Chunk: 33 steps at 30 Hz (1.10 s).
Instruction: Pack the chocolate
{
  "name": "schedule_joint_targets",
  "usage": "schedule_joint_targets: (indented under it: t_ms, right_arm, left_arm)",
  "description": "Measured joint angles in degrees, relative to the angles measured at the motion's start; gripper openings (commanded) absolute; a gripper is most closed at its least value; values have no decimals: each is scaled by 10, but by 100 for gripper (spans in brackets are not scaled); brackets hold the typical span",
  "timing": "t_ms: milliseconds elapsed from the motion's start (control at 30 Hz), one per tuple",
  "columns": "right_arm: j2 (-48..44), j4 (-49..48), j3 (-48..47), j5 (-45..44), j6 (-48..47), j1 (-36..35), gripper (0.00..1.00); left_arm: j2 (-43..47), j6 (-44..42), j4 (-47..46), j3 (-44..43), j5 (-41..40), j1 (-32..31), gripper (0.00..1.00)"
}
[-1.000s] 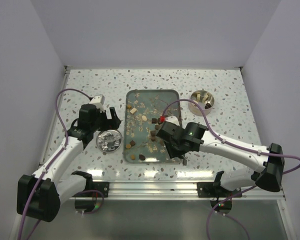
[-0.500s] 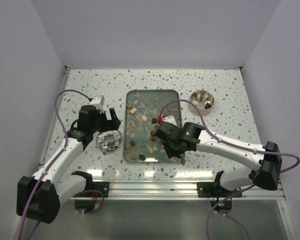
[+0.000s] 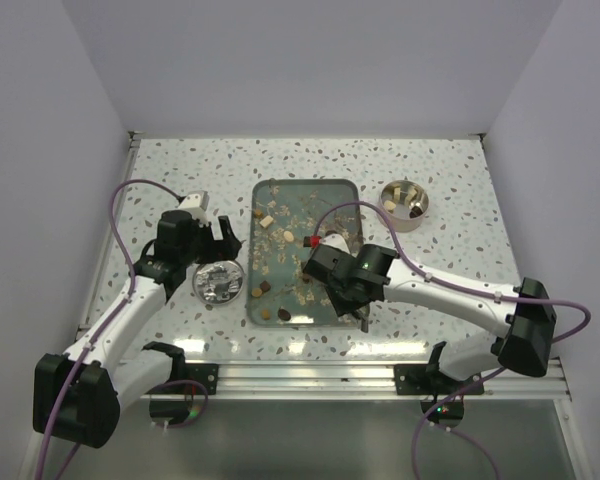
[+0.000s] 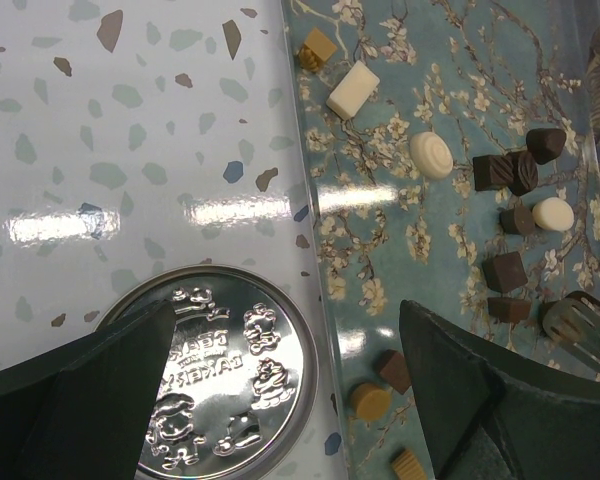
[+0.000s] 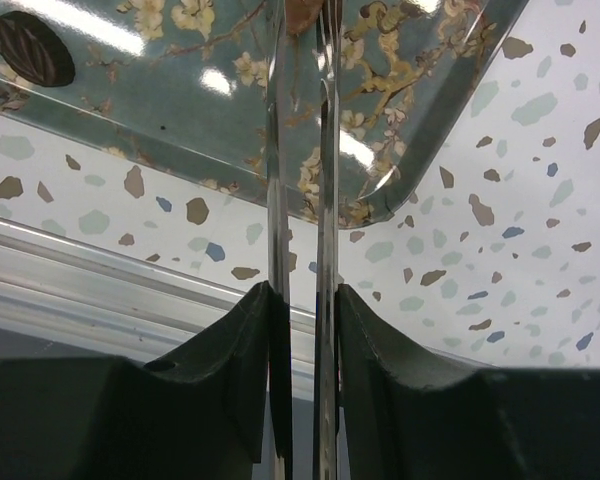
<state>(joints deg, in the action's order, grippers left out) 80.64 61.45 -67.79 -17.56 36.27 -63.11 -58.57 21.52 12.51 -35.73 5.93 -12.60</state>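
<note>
Gripping tongs (image 5: 277, 150), the right claw (image 5: 302, 295) hangs at the tray's (image 5: 180, 110) five o'clock. Left claw (image 4: 287, 303) gapes above a tin (image 4: 230, 370).

Bright, even overhead light fills the top view, sharp throughout, with faint soft shadows on the table (image 3: 460, 200) beside the tray (image 3: 305, 183). In the left wrist view white glare streaks the table left of the tray and the tray's glossy face, the embossed lid (image 4: 230, 370) gleams, and the wide-spread left gripper (image 4: 285, 305) looms dark and soft-edged. In the right wrist view highlights dot the tray, the metal tongs (image 5: 326, 180) glint, and the right gripper (image 5: 305, 292) clamping them is black and blurred.
</note>
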Motion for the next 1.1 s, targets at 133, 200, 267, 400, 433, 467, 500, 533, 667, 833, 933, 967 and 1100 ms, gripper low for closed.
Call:
schedule_joint_targets:
  t_ms: [133, 200, 267, 400, 433, 467, 500, 533, 667, 833, 933, 967, 1100]
  right_arm:
    - [8, 16, -15, -13, -3, 0, 29]
    - [12, 27, -33, -25, -6, 0, 29]
    - [14, 39, -60, -37, -12, 3, 29]
    - [15, 45, -108, -53, -30, 25, 29]
    - [15, 45, -115, -56, -36, 36, 29]
    - [15, 43, -119, -57, -43, 50, 29]
    - [15, 41, -121, -56, -50, 66, 29]
    - [15, 38, -122, -56, -59, 83, 29]
    - [14, 16, -122, -52, -100, 172, 29]
    - [14, -24, -123, -35, -156, 303, 28]
    - [15, -40, -130, -23, -184, 375, 28]
    - [15, -44, -132, -18, -190, 394, 28]
    - [15, -66, -136, 0, -216, 457, 29]
  left_arm:
    - [1, 0, 0, 0, 0, 0, 100]
    - [1, 0, 0, 0, 0, 0, 100]
    - [1, 0, 0, 0, 0, 0, 100]
    - [1, 0, 0, 0, 0, 0, 100]
    - [1, 0, 0, 0, 0, 0, 100]
    - [1, 0, 0, 0, 0, 0, 100]
    - [1, 0, 0, 0, 0, 0, 100]
    - [1, 0, 0, 0, 0, 0, 100]
    - [1, 0, 0, 0, 0, 0, 100]
    - [1, 0, 1, 0, -2, 0, 100]
    - [1, -1, 4, 0, -4, 0, 100]
    - [1, -1, 5, 0, -5, 0, 100]
    - [3, 0, 6, 0, -8, 0, 100]
